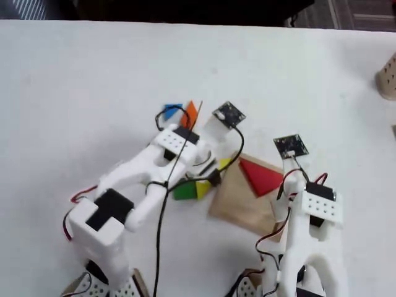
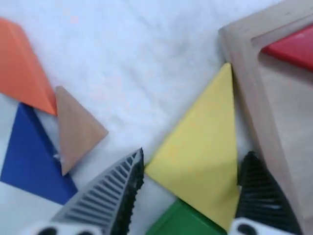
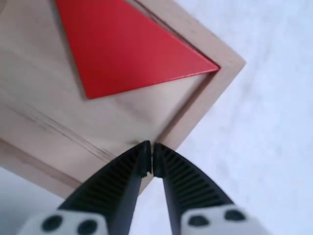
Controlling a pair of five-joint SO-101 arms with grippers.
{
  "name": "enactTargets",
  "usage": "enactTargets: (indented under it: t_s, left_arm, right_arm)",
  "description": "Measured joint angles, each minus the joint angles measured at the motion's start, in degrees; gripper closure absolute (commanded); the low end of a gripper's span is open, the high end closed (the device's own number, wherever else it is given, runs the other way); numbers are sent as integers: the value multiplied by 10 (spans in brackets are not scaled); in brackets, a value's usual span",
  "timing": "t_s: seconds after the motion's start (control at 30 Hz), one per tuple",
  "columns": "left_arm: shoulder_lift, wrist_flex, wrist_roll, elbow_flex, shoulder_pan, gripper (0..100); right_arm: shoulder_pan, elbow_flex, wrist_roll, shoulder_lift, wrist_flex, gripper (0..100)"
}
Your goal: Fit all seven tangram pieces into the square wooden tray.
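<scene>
The red triangle (image 3: 127,49) lies inside the wooden tray (image 3: 221,78), one tip in the tray's corner. The right gripper (image 3: 150,147) hangs over the tray's rim, pressed together (holding nothing). The left gripper (image 2: 195,156), spread wide, straddles the yellow triangle (image 2: 205,142) just beside the tray

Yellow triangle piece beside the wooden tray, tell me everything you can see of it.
The yellow triangular piece is flat and matte, lying on the white table outside the square wooden tray, one edge close along the tray's rim. A green piece abuts another edge. The left gripper is open, one finger on each side of it.
</scene>
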Motion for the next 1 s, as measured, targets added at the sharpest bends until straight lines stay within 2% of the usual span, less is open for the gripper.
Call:
enactTargets:
  t_s: [0.23, 0.37, 0.43, 0.83, 1.0]
  left_arm:
    - [0, 0, 1, 0, 0, 703]
    - [0, 0, 1, 0, 0, 836]
    - [-1, 0, 3, -4, 1, 861]
    - [-2, 2, 34, -38, 4, 847]
    - [-2, 4, 31, -38, 4, 716]
  right_arm:
    - [0, 0, 0, 0, 0, 981]
    - [0, 0, 1, 0, 0, 981]
    - [1, 0, 1, 0, 0, 981]
    - [3, 0, 1, 0, 0, 981]
    - [3, 0, 1, 0, 0, 981]
